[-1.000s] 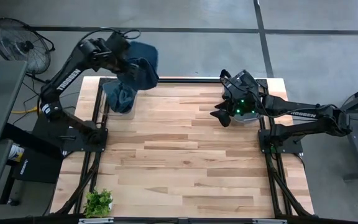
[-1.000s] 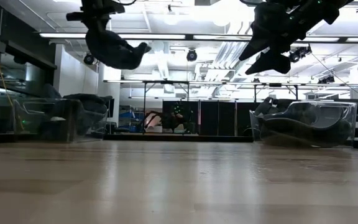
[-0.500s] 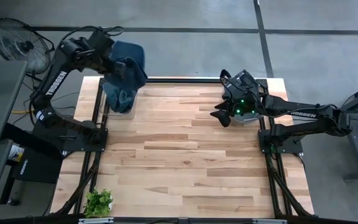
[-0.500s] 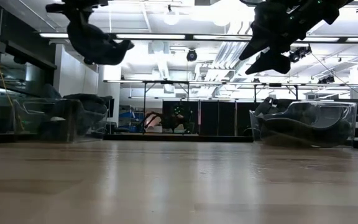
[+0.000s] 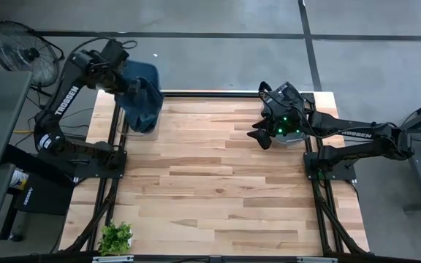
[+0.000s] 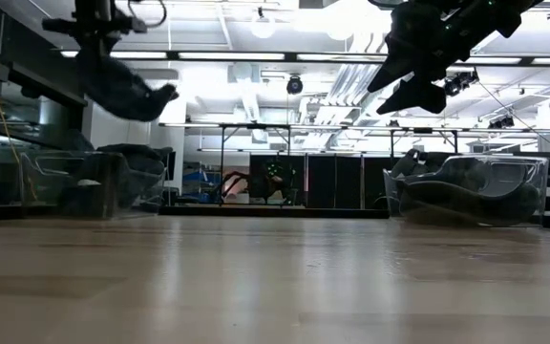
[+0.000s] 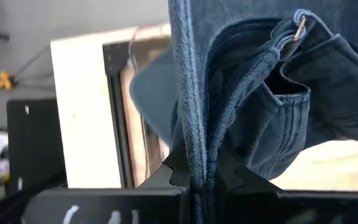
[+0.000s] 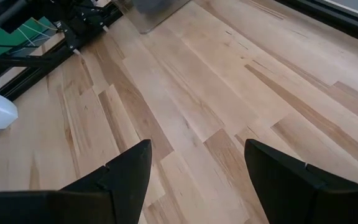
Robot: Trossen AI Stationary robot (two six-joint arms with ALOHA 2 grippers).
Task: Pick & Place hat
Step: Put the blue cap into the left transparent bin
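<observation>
A blue denim hat (image 5: 142, 95) hangs from my left gripper (image 5: 126, 82) over the table's far left corner, above a clear bin (image 5: 143, 126). In the low view the hat (image 6: 124, 90) is well above the bin (image 6: 94, 183). In the left wrist view the hat (image 7: 253, 93) fills much of the picture, and a metal buckle (image 7: 298, 28) shows on its strap. My right gripper (image 5: 259, 137) waits open above the table's far right part, holding nothing; its fingers stand apart over bare wood (image 8: 197, 180). My left gripper is shut on the hat, pinching a bunched fold of its denim (image 7: 197, 149) between the two fingers (image 7: 174, 175); several layers are pressed together. The hat is lifted clear and hangs slack away from the fingers, over the bin.
A second clear bin (image 6: 466, 191) with dark things in it stands at the far right, under the right arm. A small potted plant (image 5: 115, 237) sits at the near left corner. The wooden table top (image 5: 218, 183) between the arms is bare.
My left gripper has carried the hat toward the table's left edge and a little down, staying shut on it. The hat has swung with it and now hangs over the left bin.
</observation>
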